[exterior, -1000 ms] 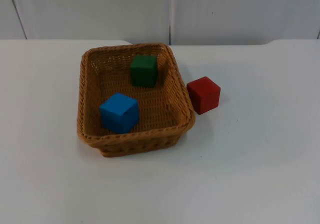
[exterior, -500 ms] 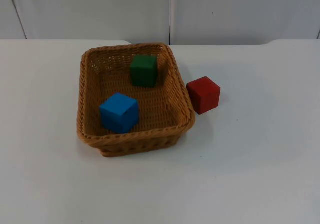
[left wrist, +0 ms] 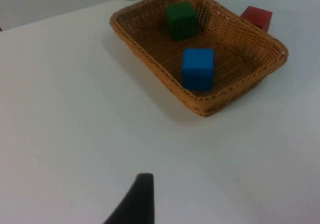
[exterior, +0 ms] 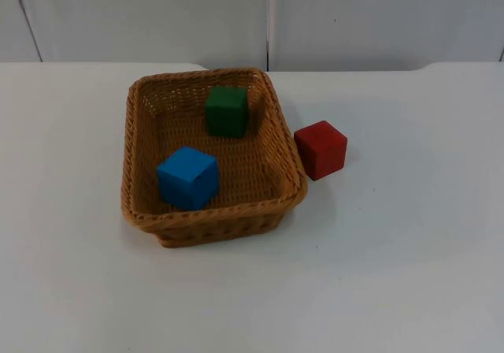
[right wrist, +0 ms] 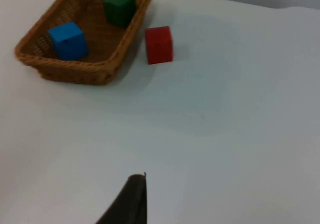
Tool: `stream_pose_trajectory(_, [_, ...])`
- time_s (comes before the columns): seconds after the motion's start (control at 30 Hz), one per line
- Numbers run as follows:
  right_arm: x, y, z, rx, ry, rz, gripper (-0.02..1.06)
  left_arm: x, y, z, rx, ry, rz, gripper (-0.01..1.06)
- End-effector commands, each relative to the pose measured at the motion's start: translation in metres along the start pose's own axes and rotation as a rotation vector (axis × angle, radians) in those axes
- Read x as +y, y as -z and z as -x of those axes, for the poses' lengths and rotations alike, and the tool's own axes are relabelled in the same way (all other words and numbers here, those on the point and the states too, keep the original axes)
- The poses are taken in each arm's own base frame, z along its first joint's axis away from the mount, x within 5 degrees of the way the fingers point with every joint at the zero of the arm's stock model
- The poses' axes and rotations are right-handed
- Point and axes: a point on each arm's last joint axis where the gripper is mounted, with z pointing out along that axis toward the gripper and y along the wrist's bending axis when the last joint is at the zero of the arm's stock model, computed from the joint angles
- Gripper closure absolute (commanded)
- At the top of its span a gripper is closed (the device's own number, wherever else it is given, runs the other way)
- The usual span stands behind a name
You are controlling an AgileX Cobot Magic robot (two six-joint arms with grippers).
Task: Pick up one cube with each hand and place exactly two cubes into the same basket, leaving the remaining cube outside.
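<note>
Centrally, a tan woven wicker basket (exterior: 293, 164) sits on the white surface (exterior: 394, 274). Inside: green cube (exterior: 227, 110) near the far wall, blue cube (exterior: 187, 177) toward the near wall, well apart. Red cube (exterior: 320, 149) rests outside, just beside the basket's right wall. Left end effector (left wrist: 137, 199) & right end effector (right wrist: 131, 198) hover well back; each shows one black fingertip, so open vs closed can't be told.

Bright, even overhead light; the basket (exterior: 213, 211) casts a soft shadow on the table (exterior: 394, 274).
</note>
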Motion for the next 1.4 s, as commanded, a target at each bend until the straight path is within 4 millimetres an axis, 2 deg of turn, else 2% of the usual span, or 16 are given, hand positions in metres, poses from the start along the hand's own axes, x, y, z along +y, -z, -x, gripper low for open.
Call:
stream_pose_trajectory(0.0, [0.0006,0.0,-0.0001,-0.005,-0.017,-0.035,-0.01,0.0,-0.001,-0.0001,-0.008,0.003,-0.004,0.0])
stream_pose_trajectory(0.43, [0.0022,-0.0004,0.0003,-0.007,-0.116,-0.228,-0.01,0.0,-0.001,-0.0001,-0.008,0.003,-0.004,0.0])
stream_pose_trajectory(1.37, [0.0023,-0.0004,0.0003,-0.007,-0.121,-0.237,-0.01,0.0,-0.001,-0.0001,-0.008,0.003,-0.004,0.0])
